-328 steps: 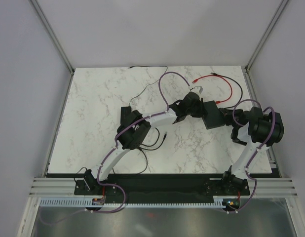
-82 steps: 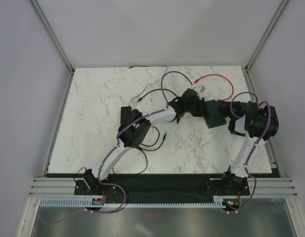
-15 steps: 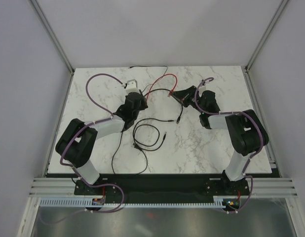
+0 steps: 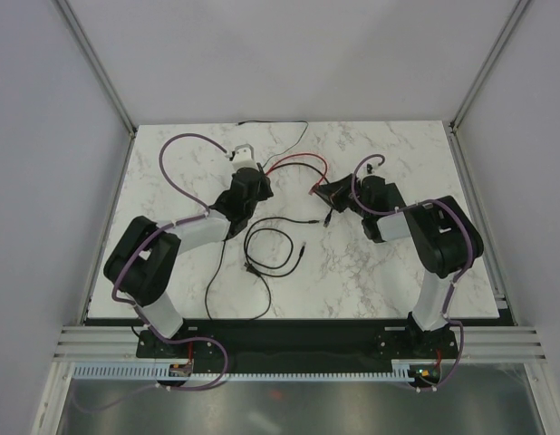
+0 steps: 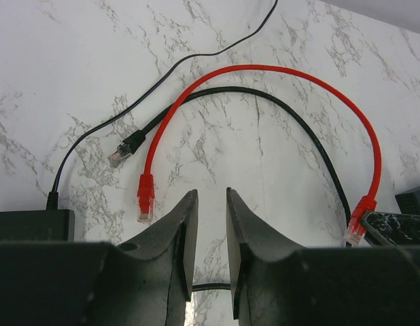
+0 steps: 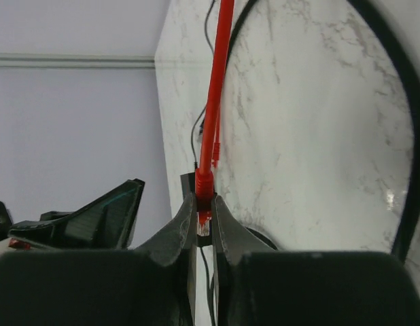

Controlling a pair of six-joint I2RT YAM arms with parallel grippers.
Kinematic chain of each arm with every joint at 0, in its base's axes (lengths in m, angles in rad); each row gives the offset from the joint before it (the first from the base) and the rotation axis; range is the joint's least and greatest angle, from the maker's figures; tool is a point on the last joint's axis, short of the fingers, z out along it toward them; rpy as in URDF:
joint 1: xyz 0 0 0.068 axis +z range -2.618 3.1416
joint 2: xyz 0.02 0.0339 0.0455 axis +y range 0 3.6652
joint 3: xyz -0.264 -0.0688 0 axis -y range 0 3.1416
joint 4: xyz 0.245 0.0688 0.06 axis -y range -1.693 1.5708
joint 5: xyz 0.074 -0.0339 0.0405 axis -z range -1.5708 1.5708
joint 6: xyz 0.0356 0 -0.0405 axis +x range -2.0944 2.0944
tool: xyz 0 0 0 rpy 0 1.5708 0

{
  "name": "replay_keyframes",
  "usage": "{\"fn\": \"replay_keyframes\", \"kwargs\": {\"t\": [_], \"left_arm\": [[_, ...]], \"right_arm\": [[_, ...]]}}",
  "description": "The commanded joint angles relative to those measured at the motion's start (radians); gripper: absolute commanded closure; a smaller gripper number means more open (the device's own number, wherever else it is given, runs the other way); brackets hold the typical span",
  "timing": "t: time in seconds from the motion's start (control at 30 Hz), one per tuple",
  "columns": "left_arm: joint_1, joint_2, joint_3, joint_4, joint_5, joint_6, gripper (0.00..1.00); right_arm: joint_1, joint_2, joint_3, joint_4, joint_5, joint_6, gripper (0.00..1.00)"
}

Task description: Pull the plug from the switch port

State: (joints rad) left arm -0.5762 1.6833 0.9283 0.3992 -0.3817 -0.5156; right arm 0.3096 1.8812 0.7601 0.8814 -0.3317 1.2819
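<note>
Plug (image 6: pixel 204 182) pinched in right hand (image 6: pixel 202 204), red cable (image 6: pixel 215 102) running straight away from it; switch port hidden, seating unclear; left hand (image 5: pixel 210 197) slightly parted, empty, well apart from plug. Likely pull: along cable's axis.

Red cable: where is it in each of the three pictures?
Top view: the red cable makes a small arch at the far middle of the table.
Left wrist view: the red cable is a big arch across the picture, with a plug at each end.
Right wrist view: the red cable is a line running straight up the middle.
Shared landmark: the marble table under it.
</note>
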Motion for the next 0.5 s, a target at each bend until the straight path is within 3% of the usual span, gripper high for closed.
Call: {"fn": "replay_keyframes", "kwargs": {"t": [0.0, 0.2, 0.47], "left_arm": [[0.002, 0.018, 0.040, 0.036, -0.003, -0.026, 0.69], [0.001, 0.036, 0.058, 0.027, 0.017, -0.034, 0.69], [0.001, 0.053, 0.072, 0.024, 0.038, -0.050, 0.69]], "right_arm": [[0.005, 0.025, 0.031, -0.088, 0.043, -0.052, 1.00], [0.011, 0.022, 0.059, -0.205, 0.080, -0.118, 0.99], [0.016, 0.033, 0.084, -0.229, 0.068, -0.144, 0.72]]}}
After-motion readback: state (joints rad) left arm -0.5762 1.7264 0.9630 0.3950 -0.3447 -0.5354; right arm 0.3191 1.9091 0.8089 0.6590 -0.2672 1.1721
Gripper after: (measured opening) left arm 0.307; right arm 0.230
